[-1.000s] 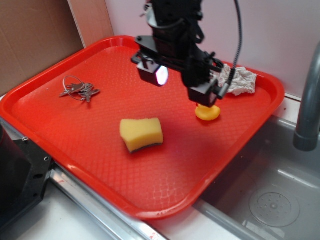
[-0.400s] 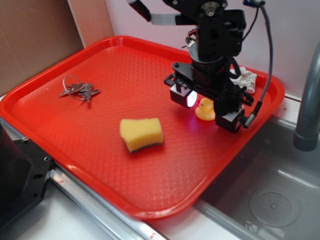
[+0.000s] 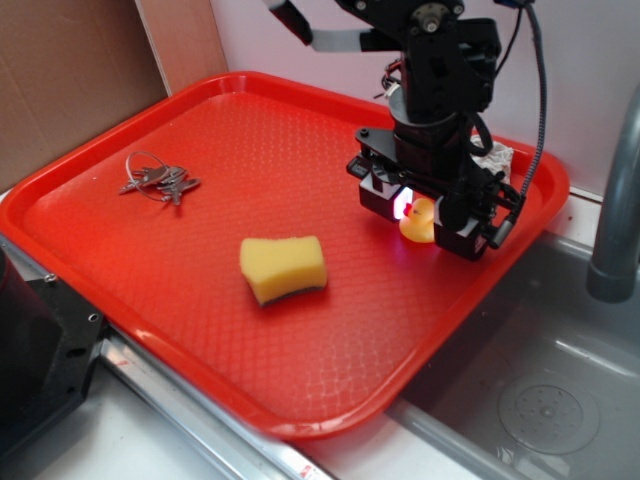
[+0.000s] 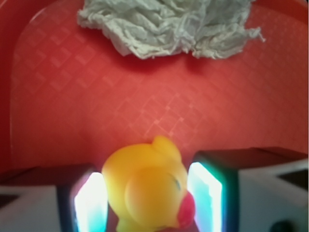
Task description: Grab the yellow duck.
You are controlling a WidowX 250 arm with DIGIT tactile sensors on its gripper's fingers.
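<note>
The yellow duck sits on the red tray, near its right rim. My gripper is down over it with one finger on each side. In the wrist view the duck fills the space between the two glowing pads, its orange beak toward the right pad. Both pads look pressed against its sides. The gripper is shut on the duck, which still rests on the tray.
A yellow sponge lies mid-tray, to the left of the duck. A bunch of keys is at the tray's left. A crumpled white cloth lies just behind the gripper. A steel sink and faucet are to the right.
The gripper swung right and dropped from above the duck to straddle it. Since 0.4 s ago its fingers have closed in onto the duck's sides.
</note>
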